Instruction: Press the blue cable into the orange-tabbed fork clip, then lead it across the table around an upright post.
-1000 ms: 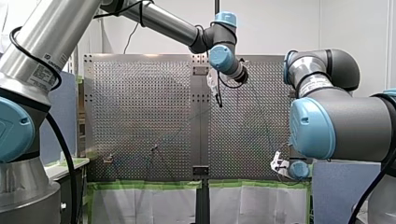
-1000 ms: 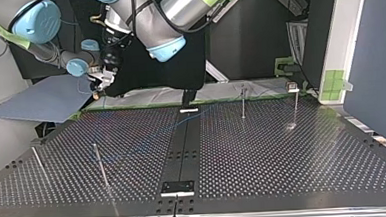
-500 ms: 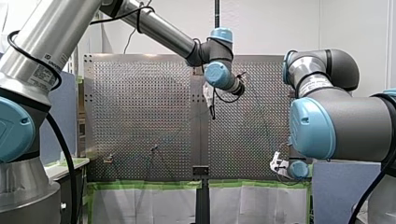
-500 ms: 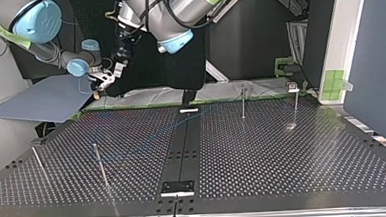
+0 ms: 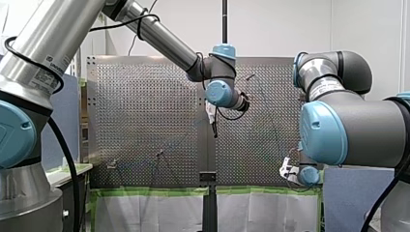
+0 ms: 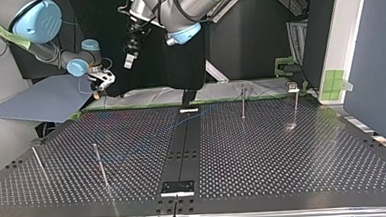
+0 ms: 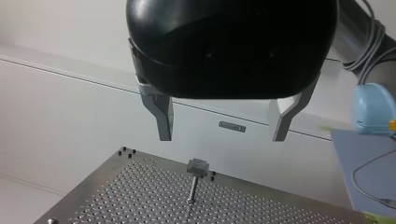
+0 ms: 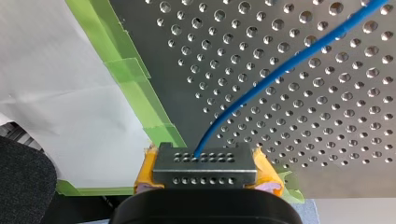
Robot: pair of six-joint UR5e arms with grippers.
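Left wrist view: post (image 7: 192, 189) ahead of left hand (image 7: 222, 136).

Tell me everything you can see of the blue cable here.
The blue cable is thin, round and smooth, plastic-looking. My right gripper is shut on it, and from there it runs ahead in a gentle curve, lying over the perforated table. In the top view it shows as a faint line slanting across the table. Neither end is visible.

Perforated table (image 8: 327, 121) matt grey metal; blue cable (image 8: 289, 64) smooth, plastic-sheathed.
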